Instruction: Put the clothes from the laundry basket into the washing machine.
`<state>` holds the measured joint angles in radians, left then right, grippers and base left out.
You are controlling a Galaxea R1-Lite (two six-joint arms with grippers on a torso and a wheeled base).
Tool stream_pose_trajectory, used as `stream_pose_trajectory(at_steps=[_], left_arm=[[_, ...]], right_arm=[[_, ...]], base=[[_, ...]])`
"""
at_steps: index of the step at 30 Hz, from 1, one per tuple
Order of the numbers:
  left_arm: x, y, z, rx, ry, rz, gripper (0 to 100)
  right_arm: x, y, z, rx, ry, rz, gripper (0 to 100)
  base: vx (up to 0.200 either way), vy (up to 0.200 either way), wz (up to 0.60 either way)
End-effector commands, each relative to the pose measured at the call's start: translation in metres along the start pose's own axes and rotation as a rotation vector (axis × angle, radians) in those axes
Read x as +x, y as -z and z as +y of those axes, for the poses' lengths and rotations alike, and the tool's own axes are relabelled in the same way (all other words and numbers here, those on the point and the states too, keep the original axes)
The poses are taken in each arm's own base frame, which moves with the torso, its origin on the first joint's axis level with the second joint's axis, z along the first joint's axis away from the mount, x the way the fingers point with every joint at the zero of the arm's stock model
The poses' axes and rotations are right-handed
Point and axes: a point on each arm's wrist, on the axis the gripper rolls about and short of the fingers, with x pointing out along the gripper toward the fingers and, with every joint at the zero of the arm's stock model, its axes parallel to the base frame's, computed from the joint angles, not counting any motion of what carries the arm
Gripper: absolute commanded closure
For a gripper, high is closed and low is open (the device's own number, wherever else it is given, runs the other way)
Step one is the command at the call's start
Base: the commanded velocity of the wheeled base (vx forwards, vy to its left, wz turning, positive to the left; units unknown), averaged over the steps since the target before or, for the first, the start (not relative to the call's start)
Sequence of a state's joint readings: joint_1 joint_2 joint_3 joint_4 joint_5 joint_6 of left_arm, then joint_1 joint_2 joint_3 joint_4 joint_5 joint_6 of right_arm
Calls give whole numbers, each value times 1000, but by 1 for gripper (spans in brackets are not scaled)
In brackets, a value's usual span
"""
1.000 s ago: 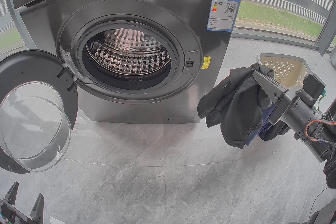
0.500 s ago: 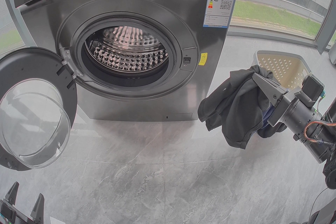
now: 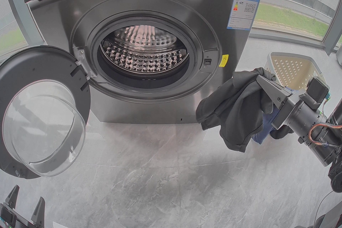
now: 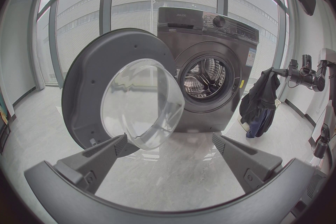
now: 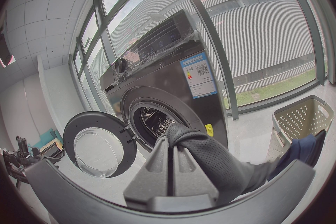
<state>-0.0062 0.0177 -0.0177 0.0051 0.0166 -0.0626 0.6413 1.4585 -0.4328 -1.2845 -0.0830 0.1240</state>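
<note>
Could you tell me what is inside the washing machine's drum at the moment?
The drum shows bare dimpled metal, with no clothes in the part visible through the opening. Its lowest front part is hidden behind the dark door seal. The dark garment hangs outside it.

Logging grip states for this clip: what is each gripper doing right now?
Left gripper: open, holding nothing.
Right gripper: shut on the dark clothes.
</note>
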Motion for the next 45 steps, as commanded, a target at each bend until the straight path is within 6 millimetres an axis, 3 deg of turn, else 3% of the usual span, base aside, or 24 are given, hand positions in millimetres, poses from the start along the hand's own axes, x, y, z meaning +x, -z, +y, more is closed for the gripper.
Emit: stream_pose_trajectory(at_steps=[1, 33, 39, 45], left_arm=[[0, 5, 0, 0, 0, 1, 0], [0, 5, 0, 0, 0, 1, 0], [0, 5, 0, 0, 0, 1, 0], [0, 5, 0, 0, 0, 1, 0]], right_arm=[[0, 0, 0, 0, 0, 1, 100], [0, 2, 0, 0, 1, 7, 100], [0, 2, -1, -1, 2, 8, 100], [0, 2, -1, -1, 2, 8, 100]], base=[[0, 0, 0], [0, 0, 0], [0, 200, 0], [0, 0, 0]])
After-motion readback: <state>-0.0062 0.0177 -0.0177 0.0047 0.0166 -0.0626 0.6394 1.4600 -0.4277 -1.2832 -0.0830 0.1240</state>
